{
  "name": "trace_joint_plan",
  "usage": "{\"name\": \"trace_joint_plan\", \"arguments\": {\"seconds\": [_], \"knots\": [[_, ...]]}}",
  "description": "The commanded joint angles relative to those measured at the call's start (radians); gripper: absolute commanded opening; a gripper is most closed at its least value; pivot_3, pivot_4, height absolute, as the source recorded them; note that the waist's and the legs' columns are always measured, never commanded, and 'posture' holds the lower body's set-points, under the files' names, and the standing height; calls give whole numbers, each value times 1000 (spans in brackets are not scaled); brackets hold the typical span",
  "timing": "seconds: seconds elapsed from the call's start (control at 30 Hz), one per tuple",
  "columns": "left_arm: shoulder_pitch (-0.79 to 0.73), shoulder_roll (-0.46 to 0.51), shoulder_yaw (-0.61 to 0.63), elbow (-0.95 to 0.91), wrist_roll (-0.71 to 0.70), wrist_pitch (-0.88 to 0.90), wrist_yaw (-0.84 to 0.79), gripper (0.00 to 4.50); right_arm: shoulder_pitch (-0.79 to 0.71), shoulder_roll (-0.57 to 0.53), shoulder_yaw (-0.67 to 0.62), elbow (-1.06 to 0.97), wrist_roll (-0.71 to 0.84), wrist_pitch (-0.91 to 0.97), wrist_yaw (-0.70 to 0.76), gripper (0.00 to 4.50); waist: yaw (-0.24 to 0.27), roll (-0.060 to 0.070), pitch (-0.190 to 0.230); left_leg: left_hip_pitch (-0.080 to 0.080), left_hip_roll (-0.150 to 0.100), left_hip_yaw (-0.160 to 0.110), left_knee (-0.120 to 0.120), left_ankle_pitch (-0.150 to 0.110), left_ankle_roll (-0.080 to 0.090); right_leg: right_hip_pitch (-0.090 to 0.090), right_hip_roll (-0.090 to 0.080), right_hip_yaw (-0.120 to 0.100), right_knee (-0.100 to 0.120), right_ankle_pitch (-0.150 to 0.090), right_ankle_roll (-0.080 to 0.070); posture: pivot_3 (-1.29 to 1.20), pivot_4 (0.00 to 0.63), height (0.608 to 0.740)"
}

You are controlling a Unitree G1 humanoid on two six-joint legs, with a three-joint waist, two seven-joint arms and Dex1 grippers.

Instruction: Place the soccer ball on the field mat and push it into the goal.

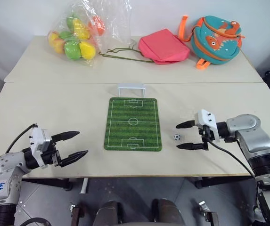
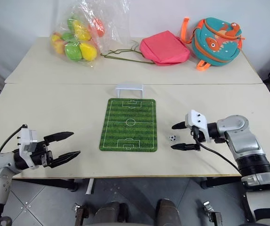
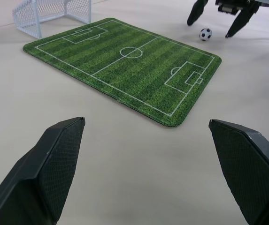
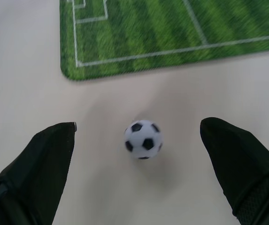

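left hand [image 1: 77, 144]: fingers spread, nothing between them, hovering over bare table [image 1: 40, 101] near the front edge, well left of the mat, pointing toward it.

far left of the table: clear bag of coloured toy fruit, not part of the task. pink bag's green cord beside it.

centre: field mat [image 1: 133, 124] lies flat, long axis running away from the robot. goal [image 1: 131, 88] stands just past the mat's far short edge, mouth facing the pitch, roughly centred on it.

soccer ball [image 1: 176, 137]: on bare table, just off the mat's right edge near the front corner. not on the mat yet.

right hand [image 1: 186, 135]: released, wide apart, aimed at the ball from the right; one fingertip to each side of it, not touching as far as the wrist view shows.

far right back: pink bag [image 1: 164, 45], teal backpack [image 1: 216, 38].

handling judgement: ball very small, light, hard, smooth; it will roll at any nudge and may squirt out of a pinch. take it across its widest part, fingertips centred on opposite sides, close gently. one fingertip arriving first would likely knock it away.
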Motion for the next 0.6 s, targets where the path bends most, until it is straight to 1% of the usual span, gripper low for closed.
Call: {"name": "trace_joint_plan", "arguments": {"seconds": [0.03,0.13,0.17,0.4,0.43,0.6], "knots": [[16,-3,23,-35,-8,-17,14,4500,-35,27,1,43,-19,-52,4,4281,0,0,0,0,0,0,0,0,0,0,0,0,0,0,0,0,150,740],[19,-5,22,-32,-5,-25,22,4500,-42,41,9,72,-38,-82,8,3592,-1,0,0,0,0,0,0,0,0,0,0,0,0,0,0,0,150,740],[19,-6,22,-33,-6,-25,24,4500,-45,44,9,79,-40,-87,7,3209,-1,0,0,0,0,0,0,0,0,0,0,0,1,0,0,0,150,740],[11,-7,16,-20,-8,-38,18,4500,-54,61,-10,83,-30,-96,-7,1055,-1,0,0,0,0,0,0,0,0,0,0,0,1,0,0,0,150,740],[9,-7,15,-14,-8,-46,11,4500,-54,60,-19,65,-20,-87,-11,861,-1,0,0,0,0,0,0,0,0,0,0,0,1,0,0,0,150,740],[-8,-20,20,19,-16,-94,-16,4500,-71,71,-57,-45,35,-10,-49,863,0,0,0,0,0,0,0,0,0,0,0,0,1,0,0,0,150,740]]}}
